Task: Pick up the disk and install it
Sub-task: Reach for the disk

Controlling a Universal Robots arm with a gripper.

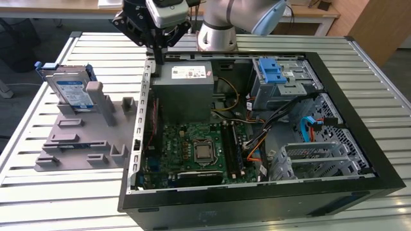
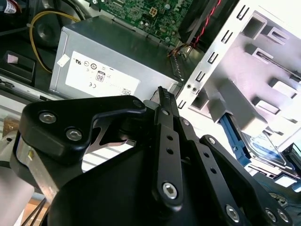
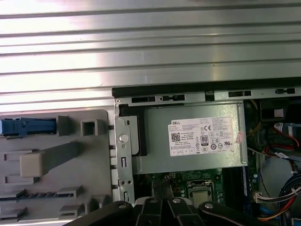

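Gripper (image 1: 156, 58) hovers over open PC case (image 1: 257, 202) edge (jaws together, empty); disk (image 1: 72, 94) stands upright in grey holder (image 1: 70, 154) on tabletop (image 1: 64, 192), exterior view's left.

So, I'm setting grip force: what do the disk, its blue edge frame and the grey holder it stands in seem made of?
Disk: silver-grey casing with a dull sheen, probably metal, under a glossy-looking blue-and-white label. Edge frame: uniform bright blue, likely moulded plastic. Holder: flat matte grey with blocky tabs, likely plastic, perhaps printed; the look leaves that open.
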